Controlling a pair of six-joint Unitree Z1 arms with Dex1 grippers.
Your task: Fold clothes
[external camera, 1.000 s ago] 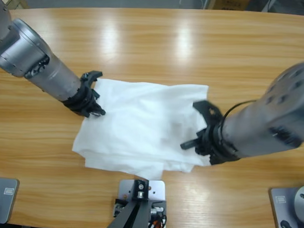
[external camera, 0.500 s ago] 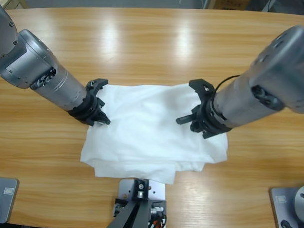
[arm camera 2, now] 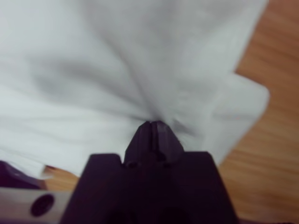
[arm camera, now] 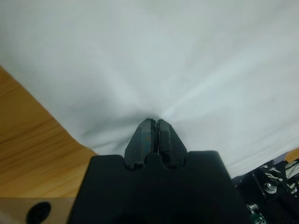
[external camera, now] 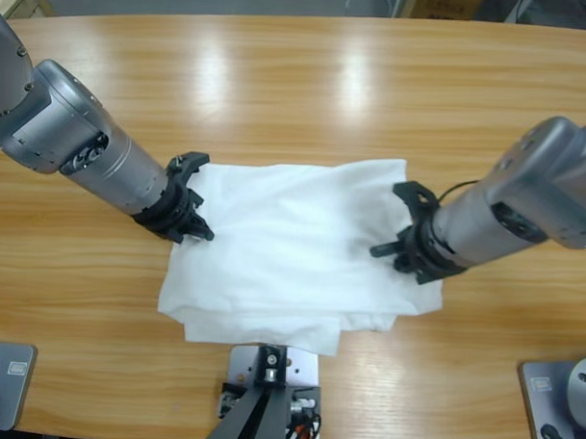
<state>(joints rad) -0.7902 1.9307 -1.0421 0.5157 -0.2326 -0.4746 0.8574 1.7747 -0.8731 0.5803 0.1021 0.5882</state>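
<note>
A white T-shirt [external camera: 292,248] is laid on the wooden table [external camera: 307,95], near the table's front edge and roughly centred along it, already folded into a rough rectangle with layered edges stacked at its front side. No print or neck label is visible from any view.

The left gripper [external camera: 198,228] is placed at the shirt's left edge; in the left wrist view the left gripper [arm camera: 155,125] is seen with its jaws pressed together, and creases in the cloth [arm camera: 177,65] fan out from the tips, so it is judged to be pressing on the cloth, not holding it. The right gripper [external camera: 383,250] is set on the shirt's right part, slightly inside its right edge; in the right wrist view the right gripper [arm camera 2: 152,127] is likewise seen closed, with folds of cloth [arm camera 2: 140,60] gathered to its tips, so it is also read as pressing on the cloth.

Both sides are probably pressed so the shirt can be smoothed and straightened rather than bunching. The grippers are placed roughly level with each other across the shirt, which suits smoothing it across its width.

Stage judged: mid-fold, at least one fold already done. Next move would need both arms to travel together, or the layers at the front edge could slip apart.
</note>
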